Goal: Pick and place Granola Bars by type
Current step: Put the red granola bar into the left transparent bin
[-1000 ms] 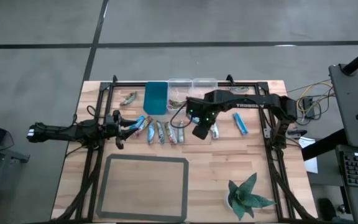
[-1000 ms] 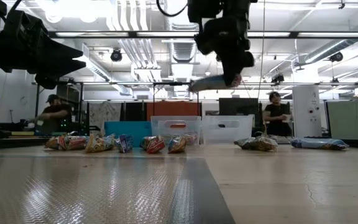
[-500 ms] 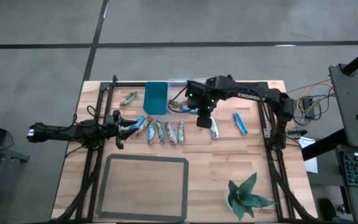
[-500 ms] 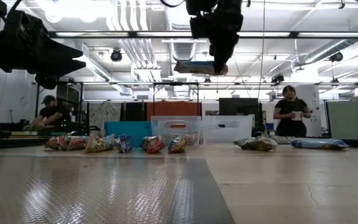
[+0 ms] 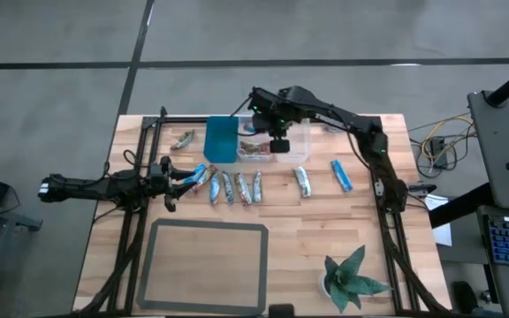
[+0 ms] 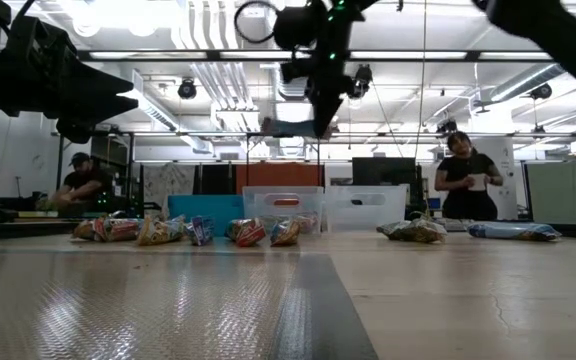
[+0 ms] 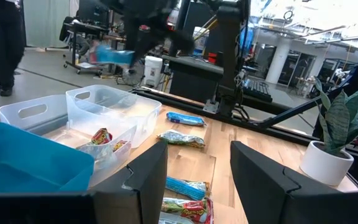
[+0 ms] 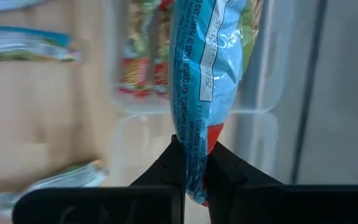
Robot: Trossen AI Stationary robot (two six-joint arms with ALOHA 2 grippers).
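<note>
Clear bins [image 5: 277, 141] at the far edge of the table [image 5: 325, 230], taken as landmark; two side by side, a teal bin [image 5: 222, 139] touching their left flank.

Right gripper [image 8: 193, 158]: raised above the clear bins, fingers pinched tight on a bright blue bar [image 8: 207, 68] hanging by one end. Small dark print running along the wrapper seam, reading in part "PEANUT"; rest too small to read. Seen in the low view as a blue bar [image 6: 290, 128] held high over the bins.

Left gripper [image 5: 184, 177]: well above the table, left of the clear bins and nearer the front, fingers spread apart with nothing between them.

Granola bars in stock:
- reddish multicoloured bars [image 7: 104, 138] lying inside the clear bin next to the teal one; wrapper writing not legible.
- row of loose bars [image 5: 232, 187] on the table just in front of the teal and clear bins, mixed blue, silver-green and reddish.
- silver-green bar [image 5: 302, 181] in front of the clear bins, to the right of the row.
- blue bar [image 5: 341, 175] further right, apart from the silver-green one.
- single bar [image 5: 182, 139] left of the teal bin.

Other items: dark-framed mat [image 5: 206, 265] and potted plant [image 5: 347, 278] toward the front of the table, well apart from the bins. Lettering on the right arm not readable.
</note>
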